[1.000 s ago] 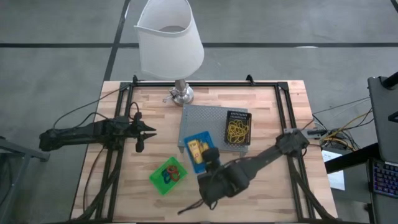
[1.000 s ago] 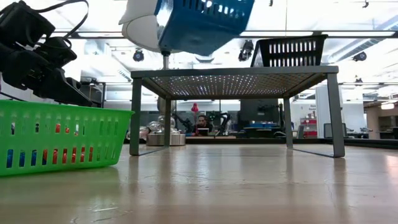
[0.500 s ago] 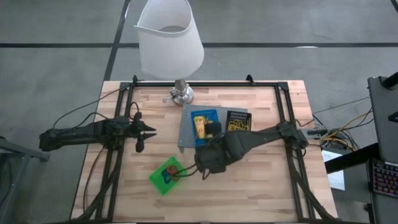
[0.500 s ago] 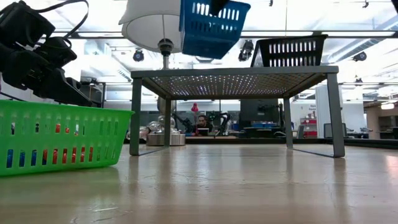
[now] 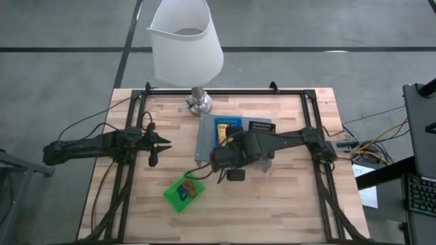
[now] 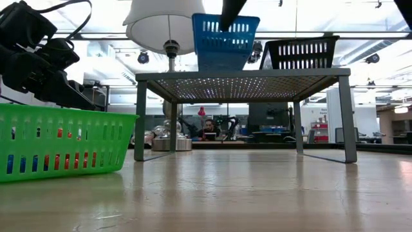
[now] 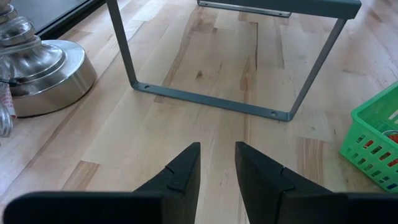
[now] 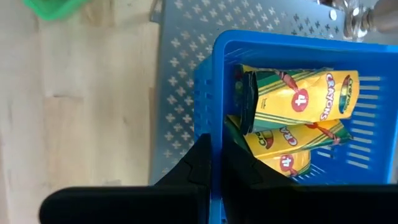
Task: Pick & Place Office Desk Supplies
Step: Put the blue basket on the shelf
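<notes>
My right gripper point(image 8: 217, 149) is shut on a blue bin point(image 8: 298, 106) that holds yellow crayon boxes point(image 8: 292, 99). It keeps the bin over the grey mesh tray point(image 5: 204, 141), left of the black bin point(image 6: 299, 51) standing on the tray's top. In the low view the blue bin point(image 6: 225, 42) is level, its bottom at the tray top's height. A green bin point(image 5: 184, 192) with small red and blue pieces stands on the table, near and left of the tray. My left gripper point(image 7: 216, 148) waits open at the table's left, fingers empty. My right gripper has the blue bin by the rim of its near wall point(image 8: 216, 127), one finger inside the bin and one outside. The fingers come from above, slanting down. The bin is upright and level; whether its bottom rests on the tray's top I cannot tell.
A lamp with a white shade point(image 5: 185, 41) stands at the table's far side, its metal base point(image 7: 37, 68) just left of the tray's far corner. The tray stands on thin legs point(image 7: 211, 102) with open room beneath. Bare wood lies along the near edge.
My right gripper has carried the blue bin from the tray's near edge toward the table's far edge, over the tray's top, rolling as it went. The bin, tilted a second ago, now hangs level.
</notes>
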### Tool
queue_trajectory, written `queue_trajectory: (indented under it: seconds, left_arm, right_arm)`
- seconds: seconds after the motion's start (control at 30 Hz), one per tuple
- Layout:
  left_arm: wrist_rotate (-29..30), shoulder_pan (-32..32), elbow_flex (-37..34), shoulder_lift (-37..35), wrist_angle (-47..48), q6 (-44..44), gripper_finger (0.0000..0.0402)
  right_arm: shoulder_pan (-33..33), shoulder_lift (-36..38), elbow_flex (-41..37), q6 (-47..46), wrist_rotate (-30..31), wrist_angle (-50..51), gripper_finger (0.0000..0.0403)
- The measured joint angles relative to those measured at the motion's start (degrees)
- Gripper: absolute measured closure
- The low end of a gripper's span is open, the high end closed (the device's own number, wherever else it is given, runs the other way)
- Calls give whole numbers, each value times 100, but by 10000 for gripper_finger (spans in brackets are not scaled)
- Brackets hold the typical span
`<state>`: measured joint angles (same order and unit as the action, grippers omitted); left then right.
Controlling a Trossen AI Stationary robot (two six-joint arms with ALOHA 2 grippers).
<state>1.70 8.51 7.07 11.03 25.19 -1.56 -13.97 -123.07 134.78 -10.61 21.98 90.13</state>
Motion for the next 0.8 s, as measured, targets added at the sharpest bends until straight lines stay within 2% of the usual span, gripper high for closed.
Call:
queue_trajectory:
  seconds: [0.3, 0.5, 0.8]
  left_arm:
    - [2, 0, 0, 0, 0, 0, 295]
    - [1, 0, 0, 0, 0, 0, 295]
    - [2, -2, 2, 0, 0, 0, 295]
  right_arm:
    - [256, 0, -17, 46, -384, -10, 390]
    - [394, -7, -71, -465, -419, -40, 390]
    - [461, -15, -457, -449, -664, -95, 390]
